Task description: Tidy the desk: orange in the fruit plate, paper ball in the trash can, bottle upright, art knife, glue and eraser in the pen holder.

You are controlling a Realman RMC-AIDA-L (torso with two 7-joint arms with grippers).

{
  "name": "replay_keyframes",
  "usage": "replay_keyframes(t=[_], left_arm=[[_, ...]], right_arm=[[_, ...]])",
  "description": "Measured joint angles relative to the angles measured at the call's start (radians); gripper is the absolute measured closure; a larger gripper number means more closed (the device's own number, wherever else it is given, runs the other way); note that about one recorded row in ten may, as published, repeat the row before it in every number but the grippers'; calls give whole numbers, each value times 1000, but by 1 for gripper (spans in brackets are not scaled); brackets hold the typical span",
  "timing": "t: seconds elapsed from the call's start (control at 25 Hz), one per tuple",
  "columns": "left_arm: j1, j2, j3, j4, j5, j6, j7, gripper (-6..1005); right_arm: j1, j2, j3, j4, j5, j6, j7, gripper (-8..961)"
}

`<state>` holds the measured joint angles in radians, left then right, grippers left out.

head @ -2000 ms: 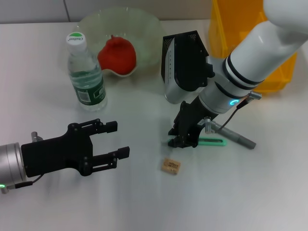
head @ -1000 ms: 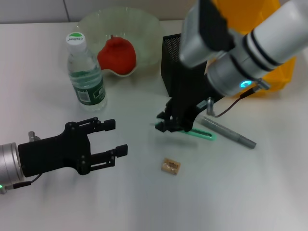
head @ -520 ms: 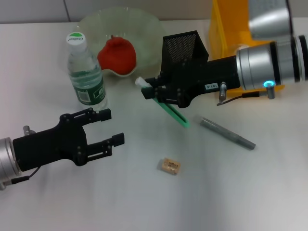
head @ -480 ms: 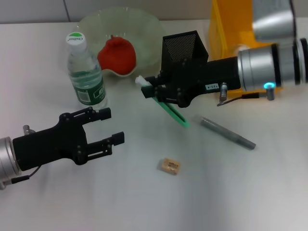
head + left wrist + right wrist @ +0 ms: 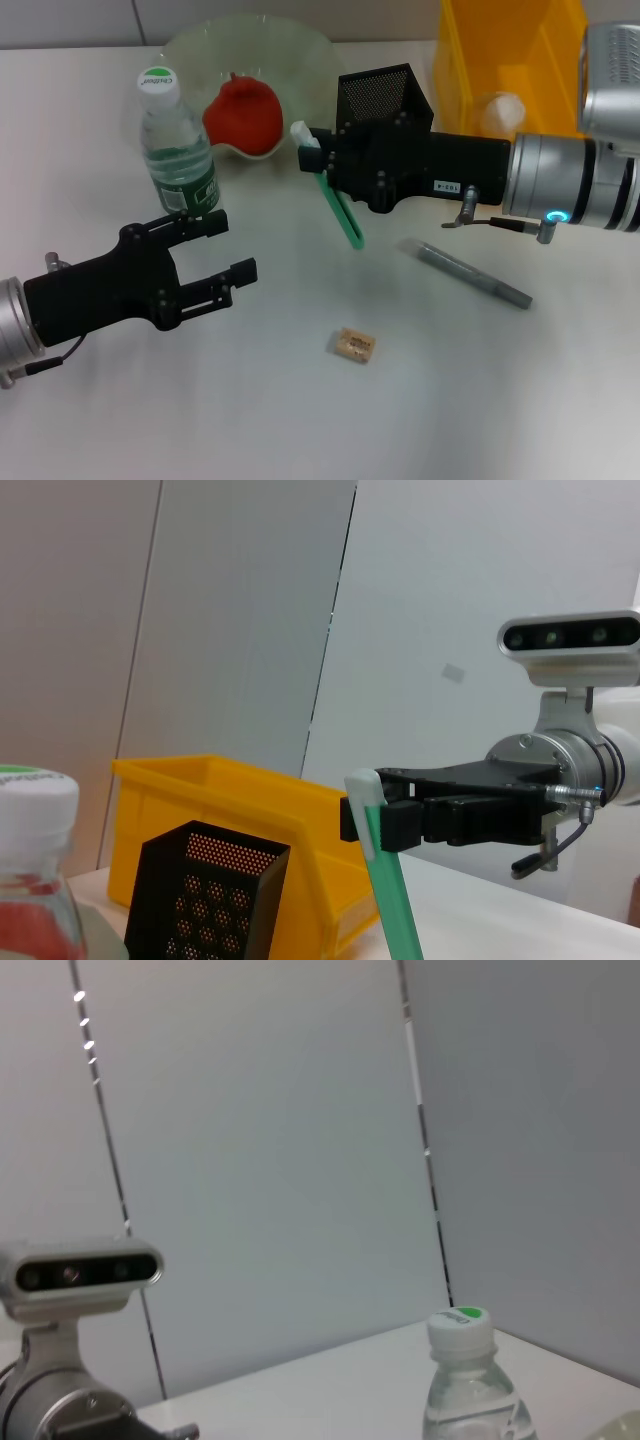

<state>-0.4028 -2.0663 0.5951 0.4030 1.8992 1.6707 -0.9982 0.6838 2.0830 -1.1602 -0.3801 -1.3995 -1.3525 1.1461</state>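
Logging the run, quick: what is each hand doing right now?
Left hand: open, empty, low over the white desk.
Right hand: closed on the slim green art knife, lifted beside the black mesh pen holder.

Pale grey panelled wall (image 5: 260,1160) with thin vertical seams behind.

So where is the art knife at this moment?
In the head view the art knife is off the desk, clamped in the right gripper just left of the pen holder, white tip up.
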Motion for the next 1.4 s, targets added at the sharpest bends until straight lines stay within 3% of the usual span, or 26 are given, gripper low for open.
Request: replay_keyframes(t=[0.12, 0.28, 0.44, 0.56, 1.04, 1.28, 1.4], left_arm=[[1, 0, -3, 0, -7, 0, 0, 274], [3, 0, -3, 0, -10, 0, 1, 273], [3, 0, -3, 0, -13, 12, 1, 273], [2, 0, -3, 0, -13, 17, 1, 274], [7, 1, -3, 0, -20, 26, 12, 273], [9, 1, 2, 0, -20, 30, 15, 273], [9, 1, 2, 0, -20, 31, 15, 274]], right_arm=[[0, -1, 1, 22, 28, -5, 82, 749], [5, -4, 11, 18, 29, 2, 333, 747], [9, -18, 35, 23, 30, 36, 595, 745], [7, -26, 54, 28, 30, 42, 671, 743], [-13, -23, 245, 62, 31, 33, 702, 736], [2, -20, 362, 59, 31, 151, 706, 733], [14, -19, 372, 62, 32, 182, 708, 731]])
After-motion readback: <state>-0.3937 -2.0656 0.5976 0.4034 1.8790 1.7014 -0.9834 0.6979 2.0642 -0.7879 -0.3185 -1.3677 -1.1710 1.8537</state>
